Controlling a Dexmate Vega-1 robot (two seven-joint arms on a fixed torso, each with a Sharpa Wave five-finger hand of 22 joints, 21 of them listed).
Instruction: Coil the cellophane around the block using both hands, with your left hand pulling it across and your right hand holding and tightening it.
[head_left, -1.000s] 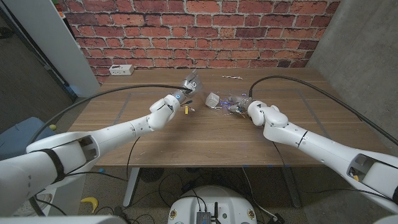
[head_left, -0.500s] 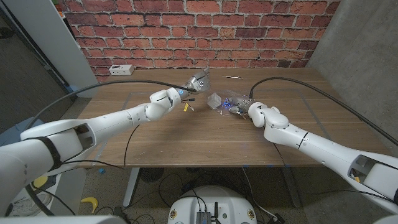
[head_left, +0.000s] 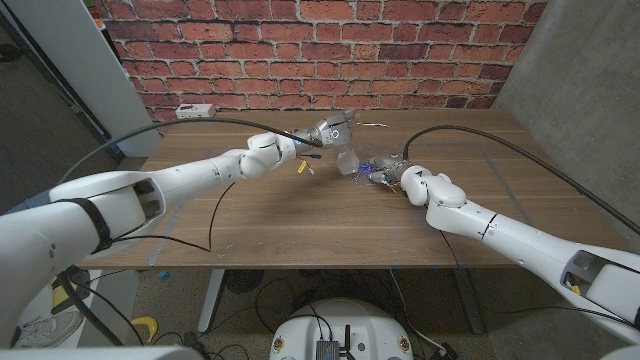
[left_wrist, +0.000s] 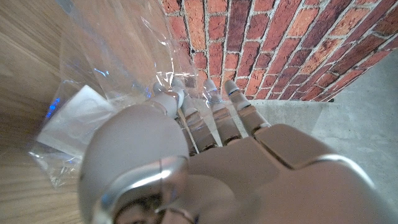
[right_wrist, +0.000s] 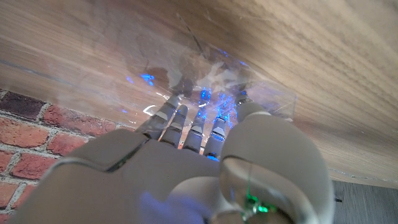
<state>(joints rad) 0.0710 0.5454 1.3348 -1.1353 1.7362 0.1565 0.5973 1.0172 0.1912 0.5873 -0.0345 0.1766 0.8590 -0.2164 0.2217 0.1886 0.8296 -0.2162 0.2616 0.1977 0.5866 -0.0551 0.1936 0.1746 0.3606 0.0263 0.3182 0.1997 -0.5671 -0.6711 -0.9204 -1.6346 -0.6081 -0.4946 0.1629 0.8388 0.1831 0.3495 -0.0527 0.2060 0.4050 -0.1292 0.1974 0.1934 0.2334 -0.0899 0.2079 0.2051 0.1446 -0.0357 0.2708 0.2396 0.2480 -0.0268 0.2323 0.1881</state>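
On the brown wooden desk (head_left: 300, 220), the left hand (head_left: 318, 136) is raised near the far edge with its fingers closed on one end of a clear, crinkled sheet of cellophane (head_left: 345, 130), which it holds up off the surface. In the left wrist view the fingers (left_wrist: 211, 102) reach into the transparent film (left_wrist: 112, 56), and a pale, translucent square block (left_wrist: 78, 121) shows through the wrap just beside the hand (left_wrist: 205, 168).

In the head view the block (head_left: 347, 162) sits on the desk between the two hands, with the cellophane running from the lifted left hand down over it toward the right hand (head_left: 400, 178). The right hand is low at the desk, its fingers pressed onto the near end of the film beside the block. The right wrist view shows its fingers (right_wrist: 186, 121) mostly open against the crumpled wrap (right_wrist: 205, 68), with blue glints in the film; the hand (right_wrist: 205, 174) holds the sheet against the desk.

A small white box lies at the far left edge of the desk, below the red brick wall (head_left: 300, 50).
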